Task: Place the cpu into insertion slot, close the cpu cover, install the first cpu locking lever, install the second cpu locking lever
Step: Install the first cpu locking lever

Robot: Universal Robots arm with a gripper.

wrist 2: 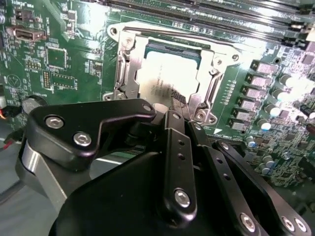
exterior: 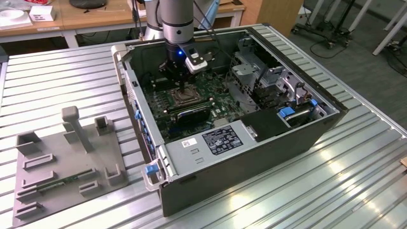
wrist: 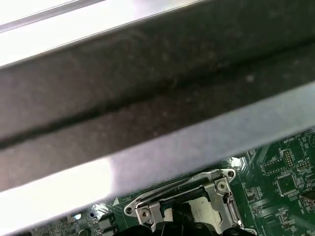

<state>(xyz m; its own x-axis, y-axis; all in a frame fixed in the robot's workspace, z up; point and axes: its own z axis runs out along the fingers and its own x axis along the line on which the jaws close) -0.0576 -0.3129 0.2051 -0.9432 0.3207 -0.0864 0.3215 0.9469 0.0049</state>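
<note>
Sitting in the insertion slot [wrist 2: 165, 73] on the green motherboard [wrist 2: 64, 59], the cpu [wrist 2: 167, 73] shows its pale metallic face through the window of the cpu cover [wrist 2: 129, 69], which lies flat over the socket as a silver frame. In the first wrist view the same frame [wrist: 221, 189] appears beneath a broad dark bar of the computer case [wrist: 157, 98].

The gripper [wrist 2: 173, 105] stands at the near edge of the socket, its black fingers [wrist 2: 178, 147] drawn close together with their tips down at the cover's rim. Whether the tips pinch anything there cannot be told, as the point of contact is hidden behind the fingers.

In the exterior view the arm [exterior: 175, 19] reaches straight down into the open computer case [exterior: 254, 157], with the gripper [exterior: 185, 90] over the socket [exterior: 184, 98] in the middle of the board. The case also holds a black card [exterior: 190, 112] just beside the socket, a metal drive cage [exterior: 254, 76] toward the exterior view's right, and a labelled grey unit [exterior: 210, 140] along the near wall.

The case lies on a ribbed metal table [exterior: 51, 81]. Near the table's corner on the exterior view's left rests a grey fixture plate [exterior: 64, 167] carrying upright blocks and a narrow green memory stick [exterior: 60, 183].
</note>
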